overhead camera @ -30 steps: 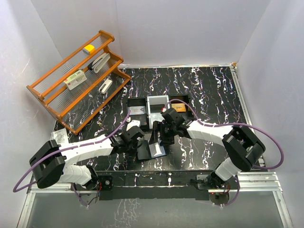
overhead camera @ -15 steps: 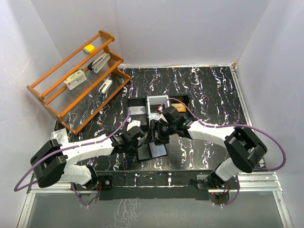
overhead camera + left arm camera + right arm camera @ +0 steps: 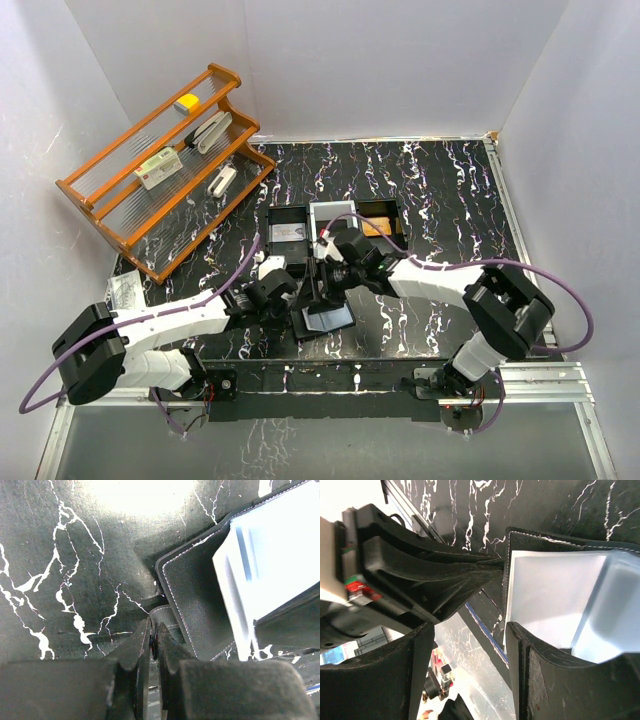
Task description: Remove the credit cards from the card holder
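Note:
The card holder [image 3: 328, 318] lies open on the black marbled table, black outside, glossy blue-grey inside. My left gripper [image 3: 287, 306] is shut on a stitched black tab at its left edge; in the left wrist view the gripper [image 3: 154, 630] pinches that tab beside the black flap [image 3: 195, 600]. My right gripper [image 3: 322, 285] hangs open just over the holder's far left part. In the right wrist view the gripper [image 3: 470, 650] straddles the holder's edge, with the pale inside [image 3: 555, 595] beside one finger [image 3: 545, 680]. I cannot make out any card in the pockets.
A black three-compartment tray [image 3: 312, 240] stands just behind the holder, with cards in its compartments. An orange wooden rack [image 3: 165, 165] with small items stands at the back left. White walls close in the table. The left gripper's body [image 3: 430, 580] sits close beside my right fingers.
My right gripper has moved left and up over the card holder. The holder's raised flap has come down flatter. The left gripper has shifted slightly left, still holding.

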Controlling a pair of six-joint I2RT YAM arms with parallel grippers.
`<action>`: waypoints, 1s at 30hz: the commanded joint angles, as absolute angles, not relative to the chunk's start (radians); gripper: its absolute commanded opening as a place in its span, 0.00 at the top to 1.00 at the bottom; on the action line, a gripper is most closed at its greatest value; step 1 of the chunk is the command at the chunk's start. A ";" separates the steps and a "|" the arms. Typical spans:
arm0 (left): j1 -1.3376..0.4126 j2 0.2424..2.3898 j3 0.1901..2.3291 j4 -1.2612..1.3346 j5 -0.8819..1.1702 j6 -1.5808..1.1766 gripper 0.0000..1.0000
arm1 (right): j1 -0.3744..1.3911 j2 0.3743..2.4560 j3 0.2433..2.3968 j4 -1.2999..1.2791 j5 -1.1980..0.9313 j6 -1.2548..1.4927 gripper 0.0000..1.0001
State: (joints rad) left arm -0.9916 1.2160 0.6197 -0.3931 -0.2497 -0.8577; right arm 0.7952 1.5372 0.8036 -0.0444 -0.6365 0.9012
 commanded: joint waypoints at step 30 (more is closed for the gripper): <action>-0.994 1.141 0.569 -0.260 -0.198 -1.026 0.32 | 0.836 1.568 0.667 0.024 -0.352 1.113 0.77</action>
